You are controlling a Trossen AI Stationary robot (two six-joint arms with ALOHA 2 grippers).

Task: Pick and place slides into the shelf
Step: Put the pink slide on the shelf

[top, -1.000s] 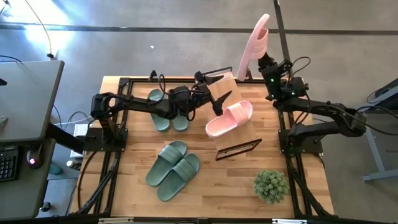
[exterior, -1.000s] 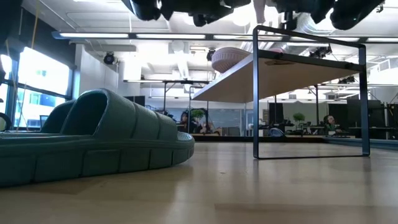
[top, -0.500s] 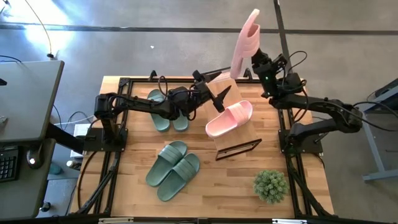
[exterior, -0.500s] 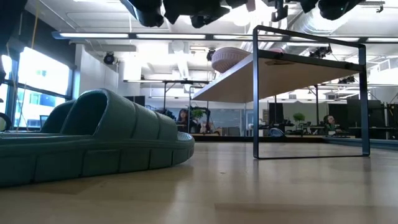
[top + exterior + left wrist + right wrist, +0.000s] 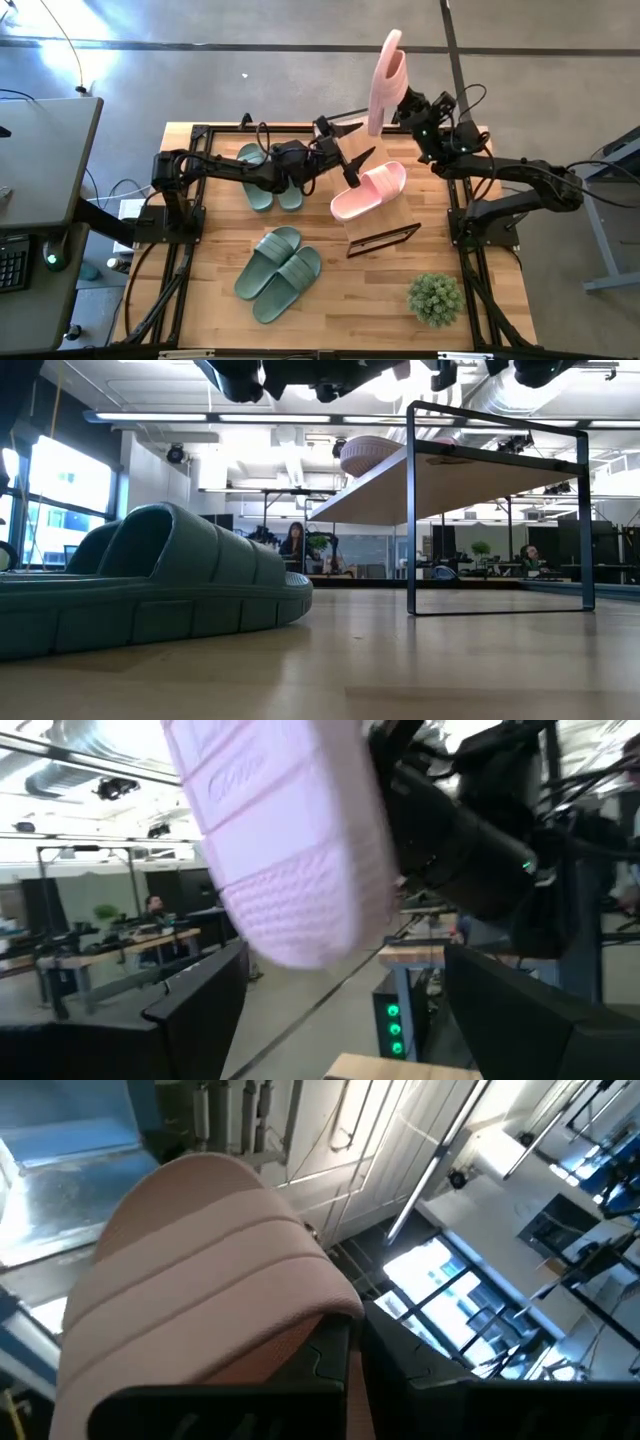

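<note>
My right gripper [image 5: 406, 102] is shut on a pale pink slide [image 5: 385, 68], held high over the table's far edge, just beyond the shelf [image 5: 385, 222]. The second pink slide [image 5: 368, 190] lies sole-down on the shelf's solid wooden top [image 5: 440, 480]. My left gripper [image 5: 349, 148] hovers open over the shelf's far left corner; in its wrist view the held slide's sole [image 5: 290, 850] fills the space ahead of its fingers. One sage-green pair [image 5: 270, 178] lies under the left arm. The other green pair [image 5: 278, 272] lies on the table's near left part. My right gripper holds the pink slide near its ribbed strap [image 5: 200, 1290], with one dark finger [image 5: 330, 1365] at the strap's edge; the second finger shows beside it. The slide is lifted clear and stands on end, its free end [image 5: 392, 38] pointing up and away from the gripper.
A small green potted plant [image 5: 435, 297] stands at the table's near right corner. A black frame rail [image 5: 200, 135] borders the tabletop. A grey desk [image 5: 40, 160] stands left of the table. Bare wood shows between the shelf and the near green pair [image 5: 150, 590].
My right gripper has carried the pink slide toward the table's left, just beyond the shelf. The slide has stayed on end and lifted clear.
</note>
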